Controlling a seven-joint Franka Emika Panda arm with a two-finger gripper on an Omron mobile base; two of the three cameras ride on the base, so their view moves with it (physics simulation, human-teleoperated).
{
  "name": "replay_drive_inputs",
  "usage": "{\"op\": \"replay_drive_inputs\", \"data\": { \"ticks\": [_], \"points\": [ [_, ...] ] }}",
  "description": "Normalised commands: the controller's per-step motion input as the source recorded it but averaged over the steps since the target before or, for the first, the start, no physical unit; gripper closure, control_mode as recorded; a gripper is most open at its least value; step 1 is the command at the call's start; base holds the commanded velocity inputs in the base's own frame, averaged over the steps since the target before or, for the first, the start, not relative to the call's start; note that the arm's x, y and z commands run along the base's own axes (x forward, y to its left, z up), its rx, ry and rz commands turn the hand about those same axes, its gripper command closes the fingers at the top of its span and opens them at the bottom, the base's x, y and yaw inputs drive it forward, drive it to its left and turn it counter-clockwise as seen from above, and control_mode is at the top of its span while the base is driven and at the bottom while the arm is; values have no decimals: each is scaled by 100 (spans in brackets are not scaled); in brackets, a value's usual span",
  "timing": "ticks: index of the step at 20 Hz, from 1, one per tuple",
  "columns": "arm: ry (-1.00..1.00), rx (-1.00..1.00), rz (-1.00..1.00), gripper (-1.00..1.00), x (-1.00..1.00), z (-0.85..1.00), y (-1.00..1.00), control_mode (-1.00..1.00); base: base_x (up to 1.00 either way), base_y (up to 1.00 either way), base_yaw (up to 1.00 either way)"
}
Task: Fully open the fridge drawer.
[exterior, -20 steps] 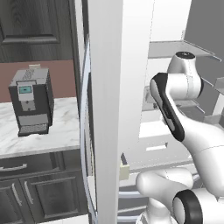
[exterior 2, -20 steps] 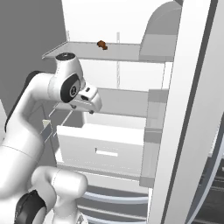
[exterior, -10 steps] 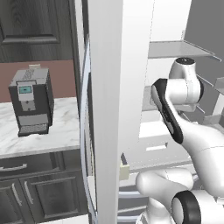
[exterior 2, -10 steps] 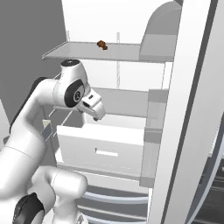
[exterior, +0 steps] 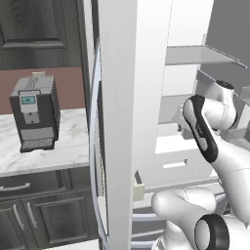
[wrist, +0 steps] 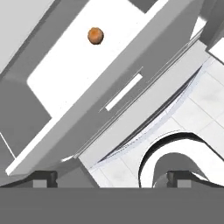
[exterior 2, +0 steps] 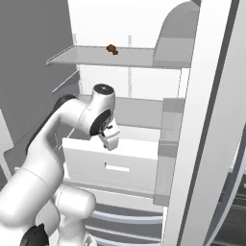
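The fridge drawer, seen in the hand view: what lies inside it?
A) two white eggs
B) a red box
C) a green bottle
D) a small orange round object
D: in the hand view, a single small orange ball rests on the white floor of the fridge drawer, behind its front panel.

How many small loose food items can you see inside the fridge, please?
2: a small brown lump on the thin grey upper shelf, and a small round orange ball inside the wide white fridge drawer. Others may be hidden.
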Motion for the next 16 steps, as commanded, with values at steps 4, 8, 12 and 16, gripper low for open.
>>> {"op": "replay_drive_inputs", "data": {
  "ticks": [4, 8, 12, 16],
  "points": [
    [-1, 12, -15, -100, 13, -35, 0, -100, 0, 0, 0],
    [-5, 0, -11, -100, 32, -23, 0, -100, 0, 0, 0],
    [0, 0, -10, -100, 40, -52, 0, -100, 0, 0, 0],
    [0, 0, -6, -100, 53, -47, 0, -100, 0, 0, 0]
  ]
}}
